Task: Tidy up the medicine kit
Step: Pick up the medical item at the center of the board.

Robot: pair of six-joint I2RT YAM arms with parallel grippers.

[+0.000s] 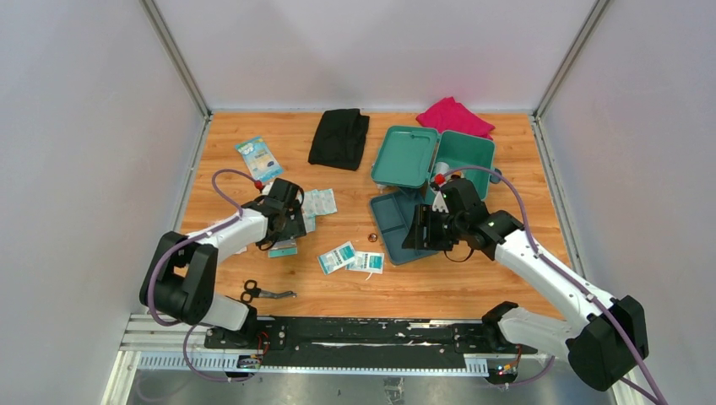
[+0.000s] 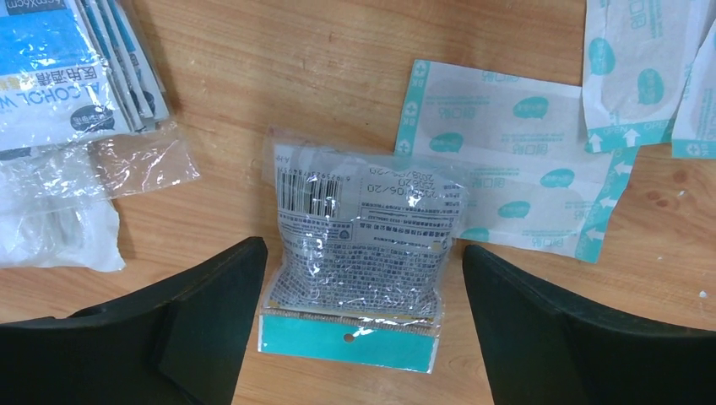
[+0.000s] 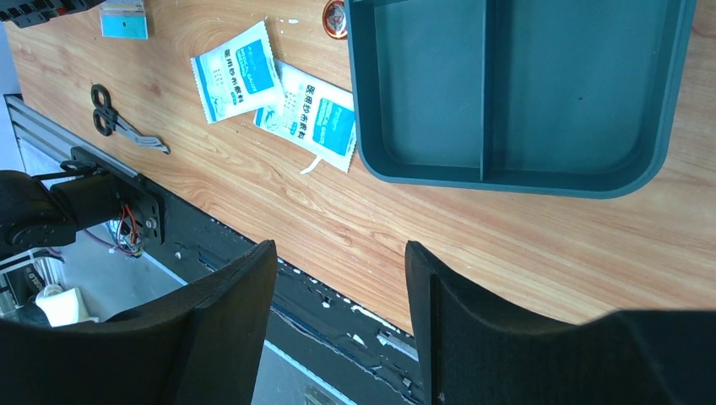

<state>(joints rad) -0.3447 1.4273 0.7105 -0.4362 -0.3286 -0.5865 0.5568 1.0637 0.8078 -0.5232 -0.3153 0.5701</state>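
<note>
The teal medicine kit [image 1: 466, 153] stands open at the back right, its lid [image 1: 405, 157] lying flat to the left. Its darker three-compartment tray [image 3: 422, 93] lies empty on the table in front of it, partly hidden in the top view [image 1: 390, 221] by my right gripper [image 1: 420, 228]. That gripper [image 3: 339, 246] is open, hovering near the tray's front edge with nothing in it. My left gripper [image 1: 283, 224] is open, its fingers on either side of a clear packet with a teal header [image 2: 359, 253] that lies flat on the wood.
Plaster strips [image 2: 507, 160] and alcohol wipe packets [image 2: 59, 76] lie around the clear packet. Two blue-white sachets [image 3: 279, 93] and a small round brown thing [image 3: 335, 17] lie left of the tray. Scissors [image 1: 266, 293] rest near the front edge. Black cloth [image 1: 339, 137], pink cloth [image 1: 456, 116] and a blue packet [image 1: 259, 158] are at the back.
</note>
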